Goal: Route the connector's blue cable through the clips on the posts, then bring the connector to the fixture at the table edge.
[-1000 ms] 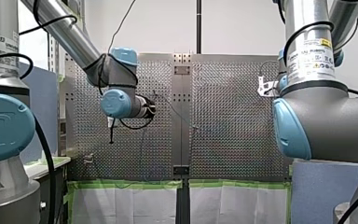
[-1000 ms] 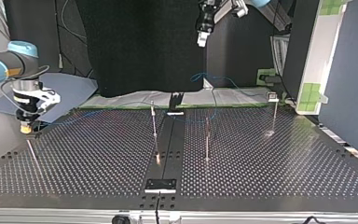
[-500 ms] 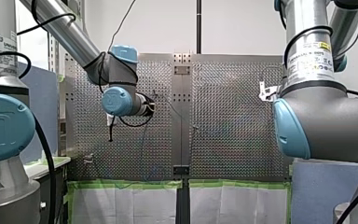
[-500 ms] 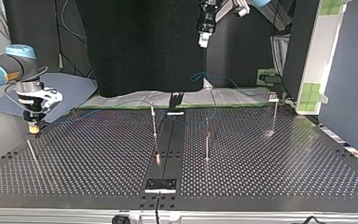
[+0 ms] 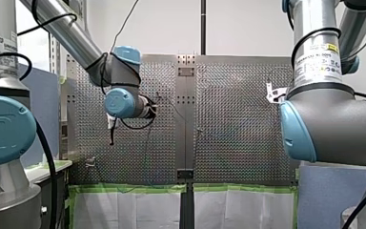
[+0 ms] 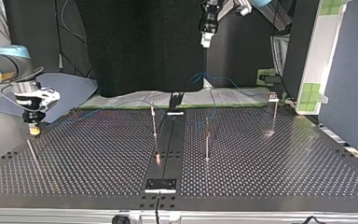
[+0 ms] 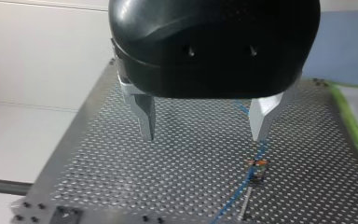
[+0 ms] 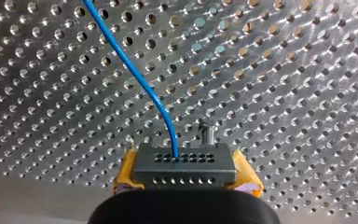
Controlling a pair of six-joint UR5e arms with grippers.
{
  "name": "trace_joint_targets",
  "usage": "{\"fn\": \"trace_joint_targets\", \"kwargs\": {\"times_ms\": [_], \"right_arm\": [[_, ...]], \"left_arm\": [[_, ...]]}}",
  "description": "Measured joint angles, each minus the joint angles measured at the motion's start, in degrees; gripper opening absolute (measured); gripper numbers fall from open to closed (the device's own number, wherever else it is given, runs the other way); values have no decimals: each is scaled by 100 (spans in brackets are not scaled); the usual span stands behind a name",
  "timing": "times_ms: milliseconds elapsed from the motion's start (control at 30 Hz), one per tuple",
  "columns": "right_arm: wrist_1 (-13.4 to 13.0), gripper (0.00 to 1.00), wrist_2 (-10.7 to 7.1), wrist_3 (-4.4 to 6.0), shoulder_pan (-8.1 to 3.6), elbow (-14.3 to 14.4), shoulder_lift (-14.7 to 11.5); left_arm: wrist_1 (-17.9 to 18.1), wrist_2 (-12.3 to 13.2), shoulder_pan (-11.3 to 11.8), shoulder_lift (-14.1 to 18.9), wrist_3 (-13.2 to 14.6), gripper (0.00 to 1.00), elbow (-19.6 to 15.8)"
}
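My right gripper [image 8: 186, 186] is shut with its yellow pads [image 8: 127, 175] on the grey connector [image 8: 185, 165]. The blue cable [image 8: 144, 88] leaves the connector's top and curves away over the perforated plate. In the top view this gripper [image 6: 34, 130] hangs low over the table's left edge, close above a leaning post [image 6: 32, 156]. From there the cable [image 6: 121, 105] runs along the far side past the upright posts [image 6: 154, 122] and loops up [image 6: 200, 77]. My left gripper [image 7: 204, 137] is open and empty, high above a post clip [image 7: 260, 165] that carries the cable.
Two more thin posts [image 6: 207, 140] [image 6: 274, 112] stand right of the black centre rail [image 6: 168, 144]. A bracket [image 6: 161, 185] sits at the rail's near end and another [image 6: 175, 103] at its far end. A small peg [image 8: 208, 133] stands just ahead of the connector.
In the top view my right gripper has shifted slightly right and down with the connector. My left gripper has drifted a little to the right, staying high.
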Motion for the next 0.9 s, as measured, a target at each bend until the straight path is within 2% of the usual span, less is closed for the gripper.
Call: {"fn": "trace_joint_targets", "kwargs": {"times_ms": [100,267,433,733,900], "right_arm": [[22,0,-144,0,-48,-32,-3],[73,0,-410,4,-132,-77,-10],[102,0,-654,25,-189,-124,-10],[124,0,-714,63,-290,-165,-5],[144,0,-693,66,-371,-177,1]], "left_arm": [[2,-12,-10,6,20,100,3],[-22,-164,-25,-192,206,100,45],[-29,-226,-20,-376,256,100,61],[-19,-71,-27,-104,171,100,58],[-24,-93,-29,-204,253,100,74]]}}
